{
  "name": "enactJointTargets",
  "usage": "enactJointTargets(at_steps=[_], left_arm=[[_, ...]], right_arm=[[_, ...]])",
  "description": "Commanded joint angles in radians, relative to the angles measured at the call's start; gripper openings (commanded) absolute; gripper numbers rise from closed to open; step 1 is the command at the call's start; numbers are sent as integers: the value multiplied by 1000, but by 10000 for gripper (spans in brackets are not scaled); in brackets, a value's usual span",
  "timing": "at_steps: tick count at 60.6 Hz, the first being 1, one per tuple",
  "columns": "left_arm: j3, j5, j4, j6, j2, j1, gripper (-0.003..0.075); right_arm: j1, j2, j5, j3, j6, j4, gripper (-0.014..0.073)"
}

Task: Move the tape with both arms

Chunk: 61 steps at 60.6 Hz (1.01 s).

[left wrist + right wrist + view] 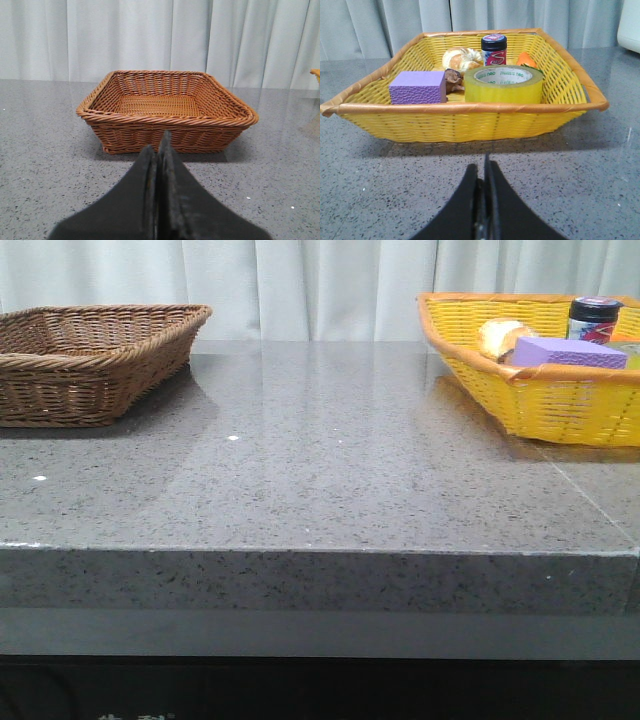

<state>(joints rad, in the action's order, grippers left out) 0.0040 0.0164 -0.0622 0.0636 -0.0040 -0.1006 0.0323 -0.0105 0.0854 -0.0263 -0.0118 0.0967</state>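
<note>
Inside the yellow basket (pixel 470 122), the tape (pixel 503 83) lies flat beside the purple sponge (pixel 417 86). Right gripper (pixel 485 165) and left gripper (pixel 160 142) are both closed and empty. Advisably, open the right fingers wide and descend clear of the rim; the brown basket (pixel 167 120) likely receives it.

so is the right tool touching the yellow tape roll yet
Apart. The right wrist view shows the black right tool closed over bare grey stone table, outside the yellow woven basket, whose front wall stands between it and the translucent yellow tape roll.
</note>
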Motion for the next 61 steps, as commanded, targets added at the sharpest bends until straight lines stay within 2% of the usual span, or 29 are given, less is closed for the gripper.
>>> enactJointTargets(at_steps=[1, 38, 48, 53, 61], left_arm=[[8, -82, -10, -3, -18, 3, -20], [8, -82, -10, -3, -18, 3, -20], [6, -153, -10, -3, -18, 3, -20], [-17, -176, -10, -6, -18, 3, -20], [-102, -111, -32, -6, -15, 3, -20]], right_arm=[[8, -22, -91, 6, 1, 0, -68], [8, -22, -95, 6, 1, 0, -68], [8, -22, -85, 7, 1, 3, -68], [8, -22, -79, 25, 1, 6, -68], [8, -22, -26, 105, 1, 6, -68]])
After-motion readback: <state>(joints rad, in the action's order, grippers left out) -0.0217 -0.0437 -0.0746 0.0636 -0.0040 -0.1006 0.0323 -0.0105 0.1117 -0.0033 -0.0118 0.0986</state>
